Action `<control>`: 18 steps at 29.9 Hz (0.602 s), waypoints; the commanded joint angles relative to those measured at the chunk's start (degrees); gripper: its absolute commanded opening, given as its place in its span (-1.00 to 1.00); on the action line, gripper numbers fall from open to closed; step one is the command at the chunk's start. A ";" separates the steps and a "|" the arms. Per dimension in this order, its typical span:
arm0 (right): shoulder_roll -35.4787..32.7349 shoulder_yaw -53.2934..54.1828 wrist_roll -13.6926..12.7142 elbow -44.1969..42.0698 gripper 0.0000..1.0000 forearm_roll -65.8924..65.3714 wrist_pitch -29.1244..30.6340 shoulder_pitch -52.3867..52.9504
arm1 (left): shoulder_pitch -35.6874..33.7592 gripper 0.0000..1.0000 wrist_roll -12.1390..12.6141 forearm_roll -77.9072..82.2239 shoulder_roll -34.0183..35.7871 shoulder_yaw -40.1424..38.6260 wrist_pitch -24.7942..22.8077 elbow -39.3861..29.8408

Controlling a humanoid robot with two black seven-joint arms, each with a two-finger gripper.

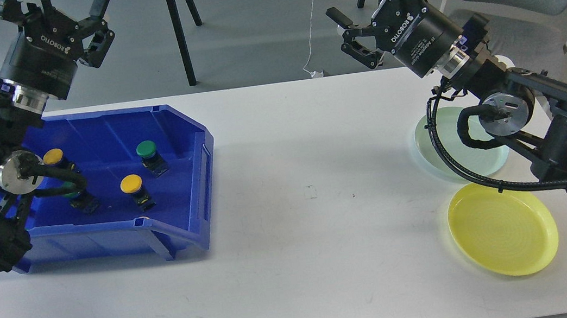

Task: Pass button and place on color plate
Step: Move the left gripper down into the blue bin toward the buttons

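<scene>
Below the left gripper (59, 16), on the near side of it, a blue bin (195, 192) is set on the white table (295, 206), and the buttons are kept inside it: a yellow button (132, 185) and a green button (147, 150) lie in plain sight, a second yellow button (53, 156) sits closer under the left arm, and what seems to be another green one is mostly covered by the arm's cable. The left gripper is held raised with its fingers spread and nothing between them, probably so that a button can be reached from above. The right gripper (380, 20) is likewise raised, spread apart and empty, apparently kept ready for a handover. Below the right wrist, on the near side of it, a pale green plate (427, 148) and a yellow plate (504, 231) are laid out, both bare, so no button is judged delivered yet. Much of the green plate is masked by the right arm and its cable. The left fingertips are cut off by the frame's top edge.
</scene>
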 commanded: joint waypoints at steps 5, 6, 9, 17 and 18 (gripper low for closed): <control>-0.03 1.36 -0.01 -0.06 0.98 0.05 0.00 -0.22 | 1.52 1.00 0.00 -0.68 0.14 1.02 0.00 4.22; -0.03 1.45 -0.01 -0.06 0.98 0.05 0.00 -0.22 | 1.52 1.00 0.00 -1.38 -0.38 0.24 0.00 5.36; -0.12 1.45 -0.01 -0.06 0.98 0.05 0.00 -0.66 | 1.35 1.00 0.00 -3.85 -2.22 0.76 0.00 2.67; -0.56 1.45 -0.01 0.29 0.98 0.14 0.00 -2.68 | 6.45 1.00 0.00 -3.15 -0.93 -3.20 0.00 -21.60; -0.64 1.45 -0.01 0.29 0.98 0.14 0.00 -2.77 | 6.36 1.00 0.00 -3.06 0.57 -2.67 0.00 -21.87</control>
